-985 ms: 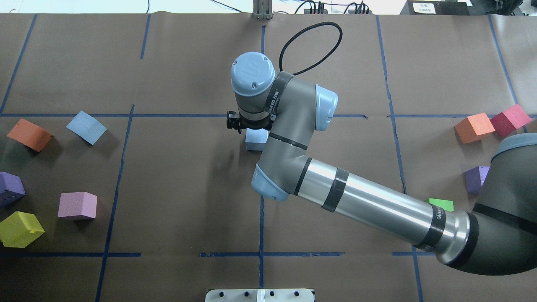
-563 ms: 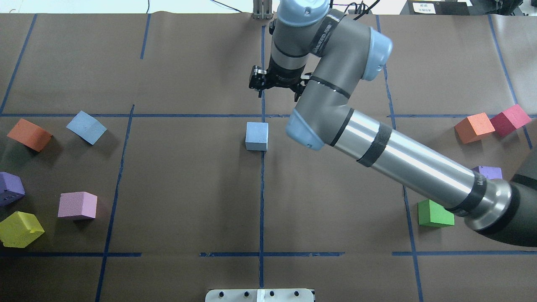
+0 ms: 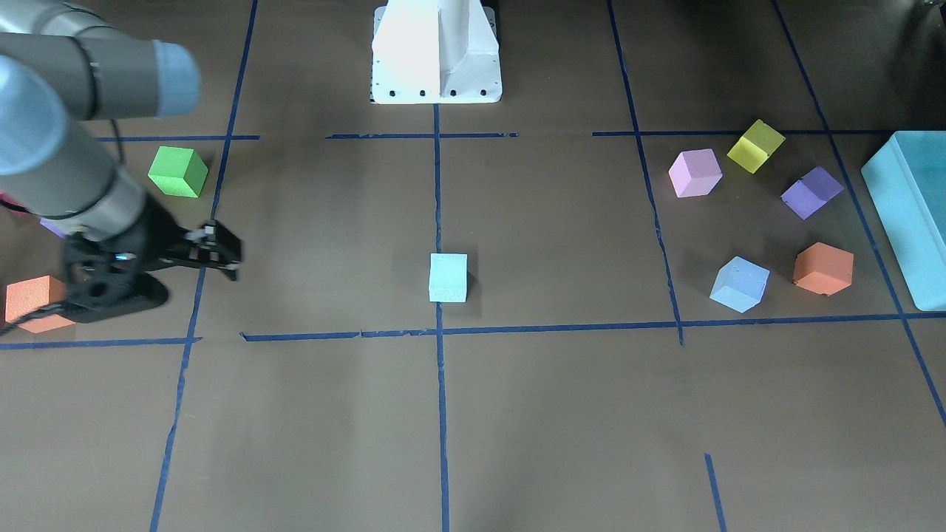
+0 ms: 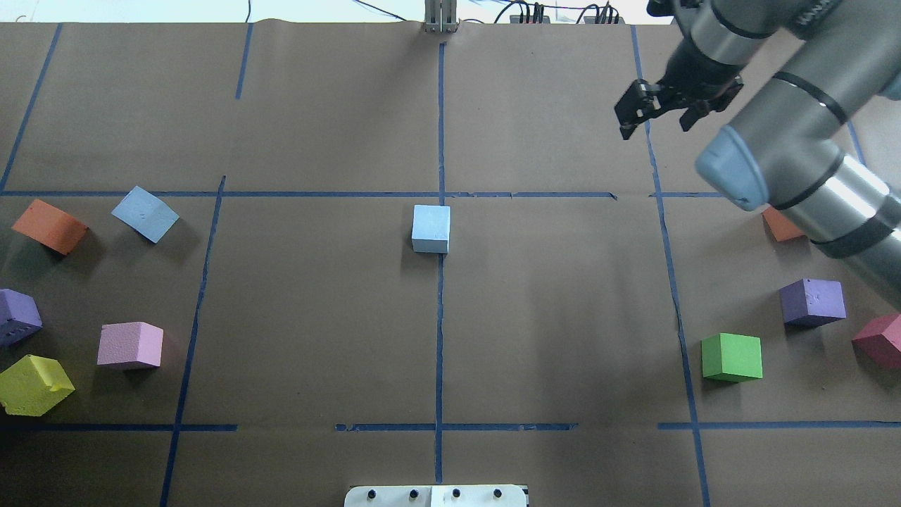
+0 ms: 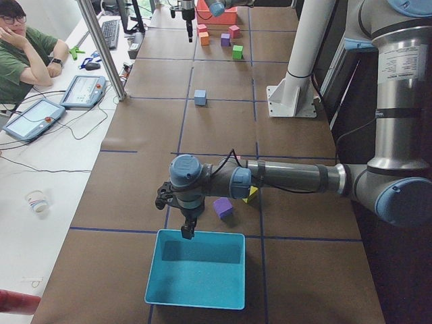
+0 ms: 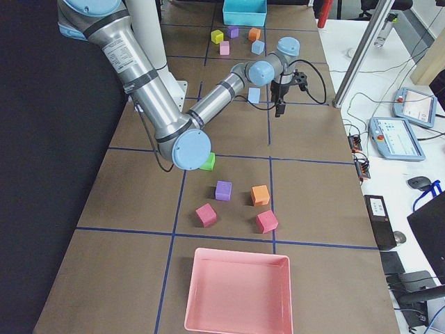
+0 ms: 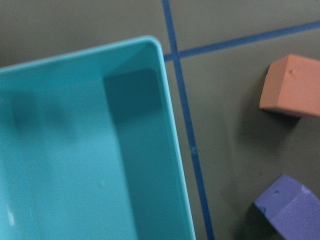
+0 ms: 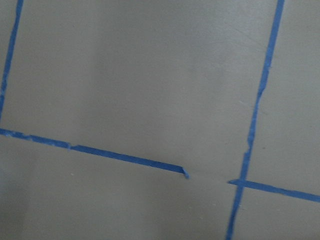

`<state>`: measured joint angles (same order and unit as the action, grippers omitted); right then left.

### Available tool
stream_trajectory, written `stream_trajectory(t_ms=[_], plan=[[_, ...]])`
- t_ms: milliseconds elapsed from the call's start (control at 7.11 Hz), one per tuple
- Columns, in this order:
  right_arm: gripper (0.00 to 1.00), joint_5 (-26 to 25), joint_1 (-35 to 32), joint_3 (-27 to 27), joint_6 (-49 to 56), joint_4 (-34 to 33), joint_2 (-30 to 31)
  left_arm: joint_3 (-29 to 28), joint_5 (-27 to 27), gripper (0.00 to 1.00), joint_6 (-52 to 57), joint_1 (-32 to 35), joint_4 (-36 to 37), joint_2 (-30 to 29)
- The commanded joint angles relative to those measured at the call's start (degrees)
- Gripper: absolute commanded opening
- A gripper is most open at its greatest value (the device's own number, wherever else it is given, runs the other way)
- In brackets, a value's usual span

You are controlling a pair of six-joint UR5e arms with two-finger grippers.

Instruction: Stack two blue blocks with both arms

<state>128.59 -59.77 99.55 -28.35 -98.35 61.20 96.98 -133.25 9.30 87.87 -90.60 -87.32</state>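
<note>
One blue block (image 4: 431,228), aqua-cyan in the front view (image 3: 448,277), sits alone on the table's centre line. The other blue block (image 4: 145,213), sky-blue, lies at the left among other cubes and also shows in the front view (image 3: 740,284). My right gripper (image 4: 652,118) is open and empty, far back on the right, well away from both blocks; it also shows in the front view (image 3: 225,258). My left gripper (image 5: 186,229) shows only in the exterior left view, above the teal box's (image 5: 197,268) far rim. I cannot tell whether it is open or shut.
Orange (image 4: 49,225), purple (image 4: 17,317), pink (image 4: 130,345) and yellow (image 4: 35,384) cubes lie at the left. Green (image 4: 732,357), purple (image 4: 813,301) and red (image 4: 878,340) cubes lie at the right. A pink tray (image 6: 240,292) stands at the right end.
My right gripper was low over the centre blue block, then rose and swung back and to the right. The block stays at the centre. The other cubes have not moved.
</note>
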Motion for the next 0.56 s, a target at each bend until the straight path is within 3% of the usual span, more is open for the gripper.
stream_trajectory(t_ms=[0, 141, 422], plan=[[0.99, 3.7, -8.9, 4.7, 19.2, 0.0, 13.3, -0.8, -0.2, 1.0, -0.2, -0.3, -3.5, -3.7], [0.99, 4.5, -14.4, 4.7, 31.0, -0.2, 18.6, -2.7, -0.4, 1.0, -1.5, -1.6, -2.4, -8.6], [0.99, 6.1, -25.7, 4.6, 48.2, -0.3, 28.6, -2.5, -1.0, 1.0, -12.4, -4.0, -3.2, -10.2]])
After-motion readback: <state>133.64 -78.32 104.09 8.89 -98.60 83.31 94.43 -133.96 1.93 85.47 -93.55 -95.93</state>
